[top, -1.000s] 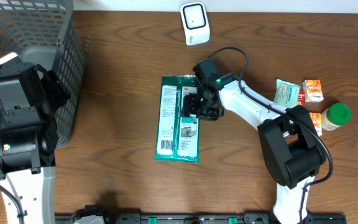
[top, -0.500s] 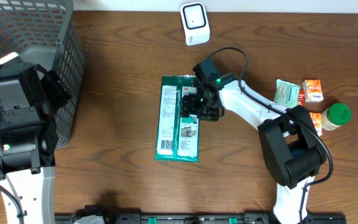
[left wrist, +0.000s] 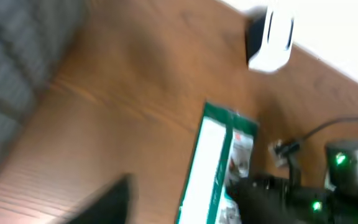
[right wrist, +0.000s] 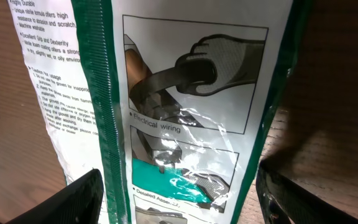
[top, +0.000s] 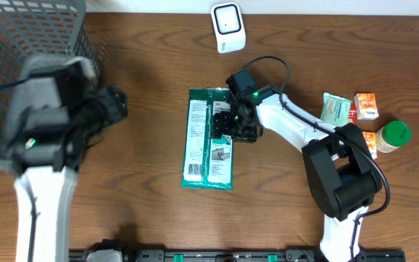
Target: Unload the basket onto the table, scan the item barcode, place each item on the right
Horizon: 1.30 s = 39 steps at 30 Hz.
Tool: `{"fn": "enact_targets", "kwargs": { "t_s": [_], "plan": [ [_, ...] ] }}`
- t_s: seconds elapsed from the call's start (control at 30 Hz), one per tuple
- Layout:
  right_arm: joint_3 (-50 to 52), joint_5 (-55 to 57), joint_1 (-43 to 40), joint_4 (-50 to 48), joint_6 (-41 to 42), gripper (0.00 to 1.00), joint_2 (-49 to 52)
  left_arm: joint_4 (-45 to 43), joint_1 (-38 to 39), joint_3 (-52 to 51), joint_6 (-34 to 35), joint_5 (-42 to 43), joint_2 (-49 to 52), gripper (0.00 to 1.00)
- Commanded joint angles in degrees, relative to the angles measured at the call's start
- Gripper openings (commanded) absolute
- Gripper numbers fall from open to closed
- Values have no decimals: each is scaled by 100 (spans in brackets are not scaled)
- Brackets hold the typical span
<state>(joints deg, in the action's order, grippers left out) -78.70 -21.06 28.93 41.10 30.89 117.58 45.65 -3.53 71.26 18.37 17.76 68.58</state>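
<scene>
The item is a flat green-and-white glove package (top: 208, 138) lying on the wooden table; it also shows as the package (left wrist: 213, 162) in the left wrist view. The white barcode scanner (top: 228, 28) stands at the far edge, blurred as the scanner (left wrist: 271, 40). My right gripper (top: 229, 125) is low over the package's right half, open. Its fingers (right wrist: 73, 199) straddle the printed panel of the package (right wrist: 185, 112). My left gripper (top: 113, 104) is blurred, well left of the package. Both dark fingers (left wrist: 107, 199) of it show.
A grey mesh basket (top: 20, 44) fills the far left corner, right beside the left arm. At the right edge sit a teal packet (top: 335, 109), a small orange box (top: 366, 105) and a green-lidded jar (top: 395, 135).
My left arm has swung away from the basket toward the table's middle and is motion-blurred. The right arm and the package have not moved.
</scene>
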Motion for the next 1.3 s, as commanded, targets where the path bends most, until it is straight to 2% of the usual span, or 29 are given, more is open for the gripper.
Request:
{"fn": "enact_targets", "kwargs": {
  "t_s": [0.0,0.07,0.37,0.57,1.03,1.27],
  "plan": [
    [227,251,-42,92,-197,75,284,-28,426,-155,15,214,678,13],
    [227,144,-92,96,-232,74,284,-138,651,-155,13,210,1014,8],
    [227,-1141,-564,140,-1005,75,284,-892,1174,-155,15,170,2334,8],
    [236,-1152,-597,151,-1386,78,286,-931,1213,-164,13,170,3182,8],
    [323,-1139,-568,-157,-1427,81,286,-1185,1792,-168,-37,-7,4317,8],
    [835,-1467,-409,-994,-1462,81,286,-1298,1818,-168,-4,-46,4599,8]
  ]
}}
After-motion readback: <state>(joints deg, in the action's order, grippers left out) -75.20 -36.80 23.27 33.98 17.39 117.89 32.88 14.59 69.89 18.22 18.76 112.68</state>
